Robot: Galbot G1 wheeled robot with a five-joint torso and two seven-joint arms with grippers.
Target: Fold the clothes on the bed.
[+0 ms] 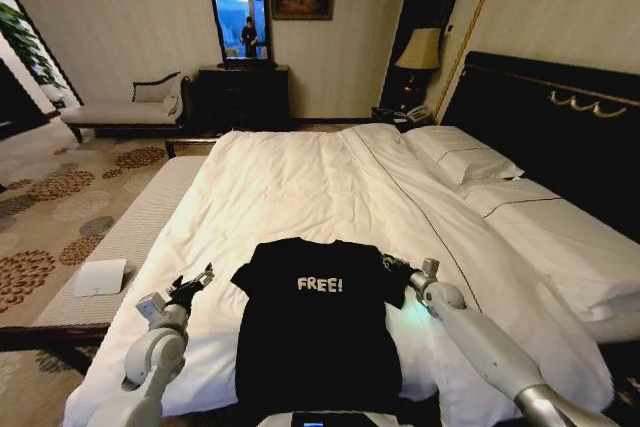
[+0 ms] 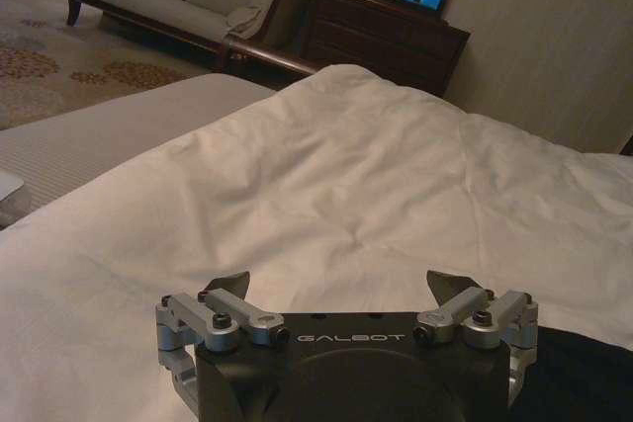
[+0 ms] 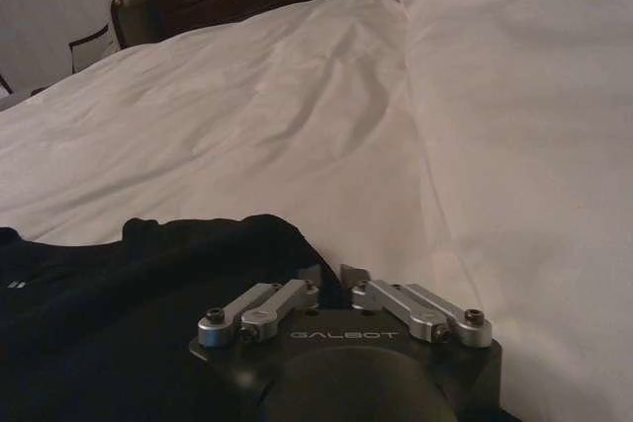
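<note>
Hotel-room setup: big bed [image 1: 300, 177] with white duvet [image 1: 290, 197], dark headboard [image 1: 560, 117] on the right, chaise [image 1: 125, 107] and dresser [image 1: 243, 95] against the far wall. Black T-shirt [image 1: 315, 322] lies flat, chest up, "FREE!" legible, at the near end of the duvet right in front of the robot; sleeves spread, so it looks laid out for folding, not yet folded. Left gripper [image 1: 193, 285] sits low over bare duvet just beside the shirt's left sleeve, jaws wide apart, nothing in them; left wrist view shows only a dark corner of fabric at its side. Right gripper [image 1: 402, 272] is at the top of the right sleeve, arm reaching in from the near right with the forearm angled low over the bedding. In the right wrist view its fingers [image 3: 259, 305] are drawn close together right at the black fabric; reads as pinching the shirt's shoulder by the top of the sleeve, though the contact itself is hidden. My read: arms bracket the shirt symmetrically to take both sleeves for the first fold.
</note>
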